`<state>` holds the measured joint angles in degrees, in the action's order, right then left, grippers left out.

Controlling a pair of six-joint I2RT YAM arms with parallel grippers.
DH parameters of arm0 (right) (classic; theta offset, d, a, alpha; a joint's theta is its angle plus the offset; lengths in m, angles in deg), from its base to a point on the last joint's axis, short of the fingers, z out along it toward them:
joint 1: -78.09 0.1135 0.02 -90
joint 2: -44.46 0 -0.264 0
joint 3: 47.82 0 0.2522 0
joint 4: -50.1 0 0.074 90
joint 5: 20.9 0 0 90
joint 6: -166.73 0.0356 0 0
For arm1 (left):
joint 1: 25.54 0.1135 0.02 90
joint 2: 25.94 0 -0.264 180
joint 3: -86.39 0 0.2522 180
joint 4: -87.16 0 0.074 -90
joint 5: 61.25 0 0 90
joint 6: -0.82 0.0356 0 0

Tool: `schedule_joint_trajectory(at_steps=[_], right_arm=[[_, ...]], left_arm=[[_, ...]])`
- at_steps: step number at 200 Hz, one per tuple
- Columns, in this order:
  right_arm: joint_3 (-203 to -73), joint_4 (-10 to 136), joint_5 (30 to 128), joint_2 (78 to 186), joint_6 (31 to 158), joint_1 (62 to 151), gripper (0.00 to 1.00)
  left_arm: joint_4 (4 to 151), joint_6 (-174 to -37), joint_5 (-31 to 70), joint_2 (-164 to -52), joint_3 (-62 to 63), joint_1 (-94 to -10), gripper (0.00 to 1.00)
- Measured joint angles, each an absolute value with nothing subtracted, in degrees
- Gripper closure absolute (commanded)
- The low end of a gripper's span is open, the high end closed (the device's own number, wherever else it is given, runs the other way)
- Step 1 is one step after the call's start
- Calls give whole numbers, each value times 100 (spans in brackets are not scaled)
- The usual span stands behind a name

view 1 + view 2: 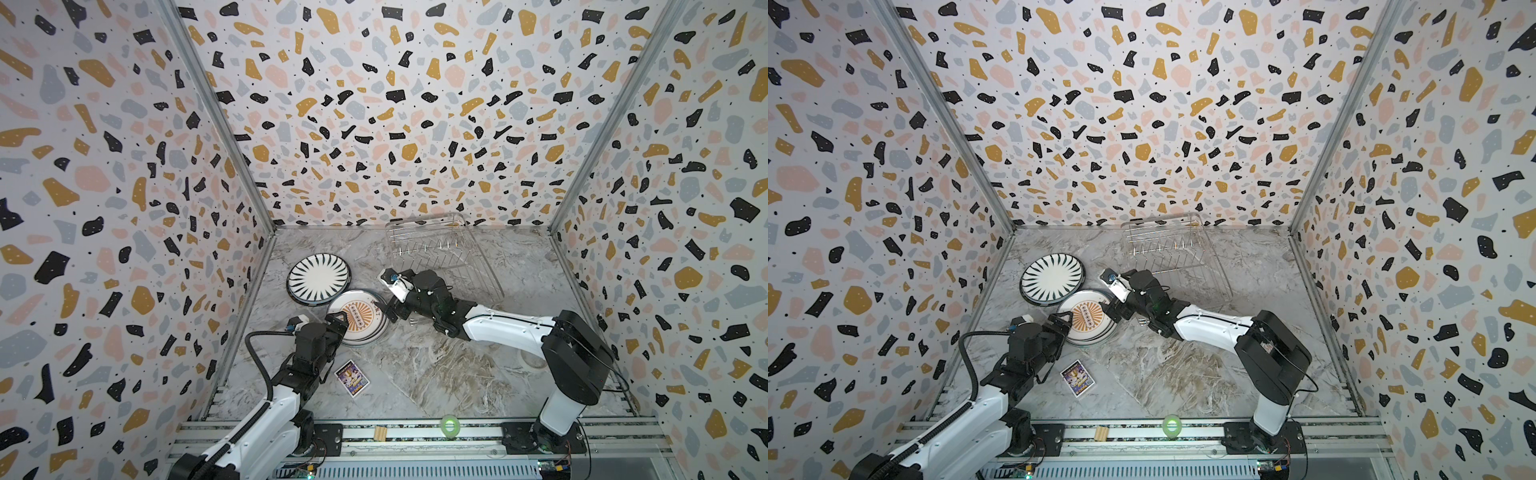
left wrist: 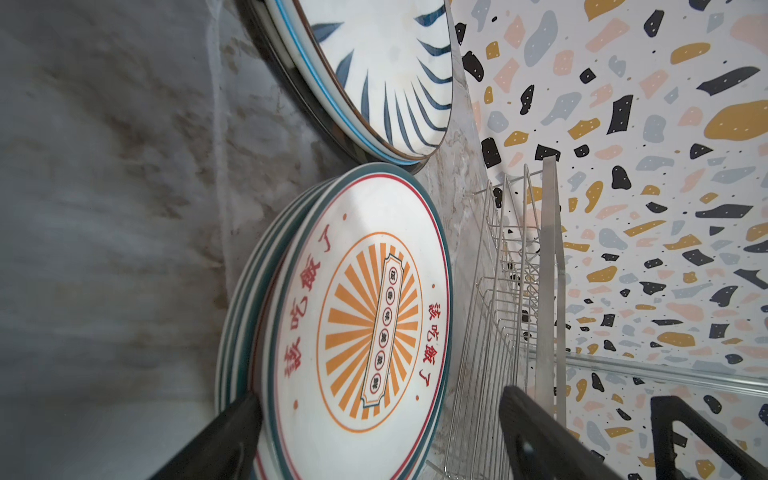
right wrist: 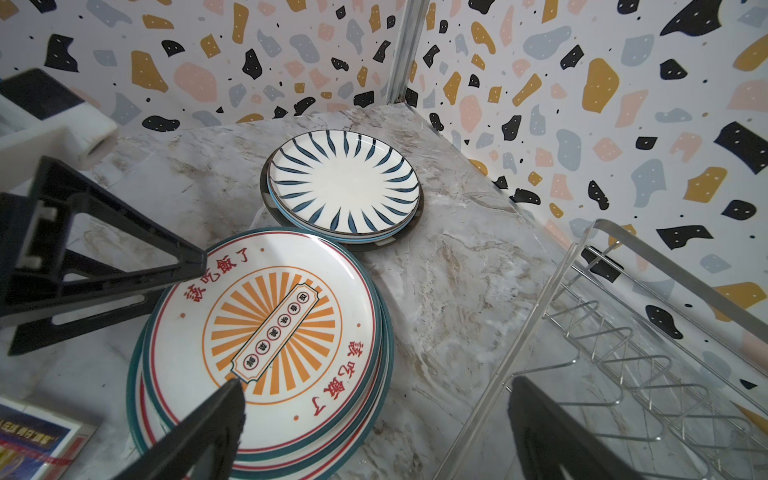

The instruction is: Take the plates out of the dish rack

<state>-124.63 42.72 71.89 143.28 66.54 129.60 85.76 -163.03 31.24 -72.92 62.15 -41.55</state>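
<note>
Silver wire throughout the dish rack point(image 1: 441, 248). Beside it, the striped plate point(image 1: 319, 278) is white with dark radiating stripes. The sunburst plate point(image 1: 358, 318) shows orange rays, red characters, teal-and-red rim rings. The table point(image 1: 436, 374) is grey marble; the card point(image 1: 352, 378) purple.

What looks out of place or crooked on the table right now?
The sunburst plates are stacked unevenly, lower rims sticking out to one side. The empty dish rack sits skewed to the back wall.
</note>
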Motion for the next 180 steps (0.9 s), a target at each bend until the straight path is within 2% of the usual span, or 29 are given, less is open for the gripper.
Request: schedule_joint_trajectory(at_steps=[13, 30, 83, 180], right_arm=[[-12436, 4250, 7178, 14319, 6654, 12960, 1], [-12419, 4243, 7143, 14306, 6652, 12960, 1], [-12353, 4208, 7088, 14293, 6632, 12960, 1], [-12294, 4145, 6940, 14190, 6621, 12960, 1]], left_arm=[[8576, -16277, 3124, -7292, 6208, -4201, 7], [8576, -16237, 3121, -7292, 6195, -4251, 13], [8539, -16209, 3141, -7260, 6191, -4310, 15], [8368, -16202, 3185, -6956, 6191, -4367, 1]])
